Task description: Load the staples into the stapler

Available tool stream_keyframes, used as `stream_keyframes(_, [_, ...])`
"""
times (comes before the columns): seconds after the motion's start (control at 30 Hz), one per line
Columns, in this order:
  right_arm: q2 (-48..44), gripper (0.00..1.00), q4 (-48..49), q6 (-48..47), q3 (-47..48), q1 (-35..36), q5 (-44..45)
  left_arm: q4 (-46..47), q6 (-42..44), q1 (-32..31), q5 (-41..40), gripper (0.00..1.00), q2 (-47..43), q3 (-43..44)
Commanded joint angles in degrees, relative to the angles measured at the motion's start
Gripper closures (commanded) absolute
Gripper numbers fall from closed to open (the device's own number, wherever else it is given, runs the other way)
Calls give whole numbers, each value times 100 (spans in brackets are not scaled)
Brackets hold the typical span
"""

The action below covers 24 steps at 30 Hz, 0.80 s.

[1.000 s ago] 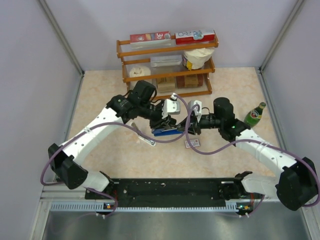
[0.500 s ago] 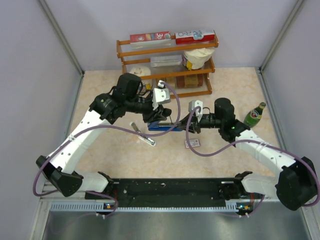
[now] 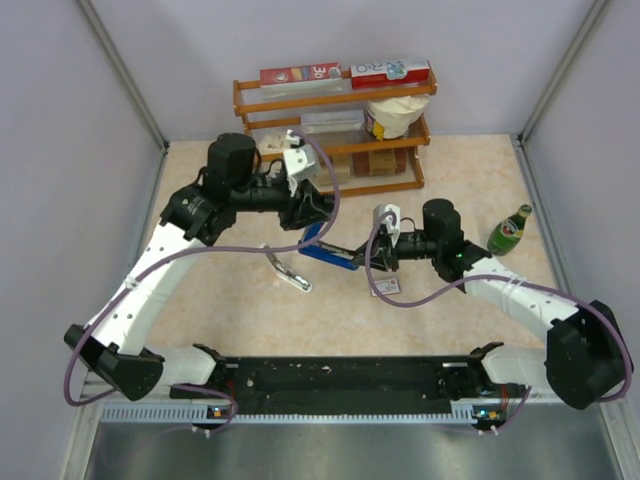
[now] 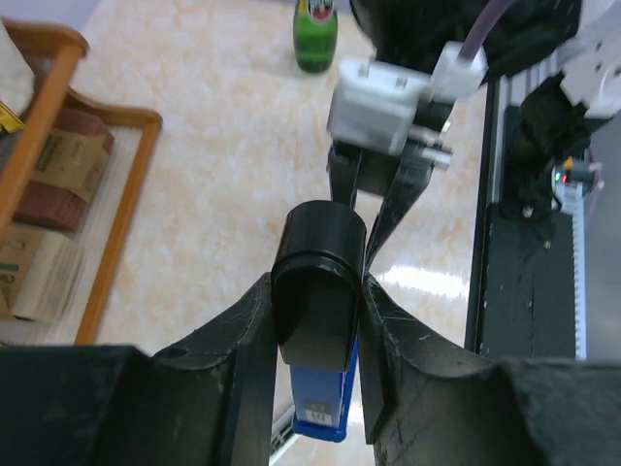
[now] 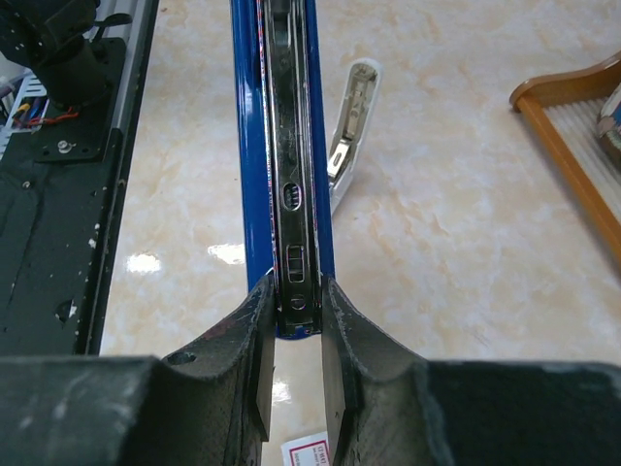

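Observation:
The blue stapler [image 3: 331, 251] hangs between both grippers above the table, opened out. My left gripper [image 3: 312, 218] is shut on its black top arm [image 4: 318, 291], and the blue base [image 4: 322, 393] hangs below the fingers. My right gripper [image 3: 368, 255] is shut on the other end, its fingers clamped on the metal staple channel [image 5: 292, 175] in the blue base. The red-and-white staples box [image 3: 386, 286] lies flat on the table under the right gripper; its corner shows in the right wrist view [image 5: 309, 453]. No loose staple strip is visible.
A second, white-and-silver stapler [image 3: 286, 270] lies on the table to the left, also in the right wrist view [image 5: 349, 116]. A wooden rack [image 3: 335, 150] with boxes and jars stands at the back. A green bottle [image 3: 510, 229] stands at the right.
My left arm has risen, pulling the stapler's black top arm away from the base. The stapler now lies stretched out and tilted between both grippers. The right gripper has stayed nearly in place.

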Motion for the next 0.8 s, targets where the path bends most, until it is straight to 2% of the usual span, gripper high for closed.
stream_keyframes(0.0, [159, 88, -115, -187, -221, 52, -282, 2130, -823, 353, 160, 100, -565, 461])
stream_keyframes(0.17, [176, 90, 34, -64, -247, 113, -291, 2631, -1342, 635, 397, 100, -610, 391])
stream_keyframes(0.4, [-87, 88, 290, 217, -282, 114, -308, 3290, -1861, 749, 678, 100, -645, -189])
stream_keyframes(0.67, [-693, 59, -194, -55, -72, 43, -519, 3432, -1808, 758, 889, 100, -610, -365])
stream_keyframes(0.77, [-799, 53, -238, -46, -28, 26, -537, 3458, -1800, 758, 933, 100, -601, -400])
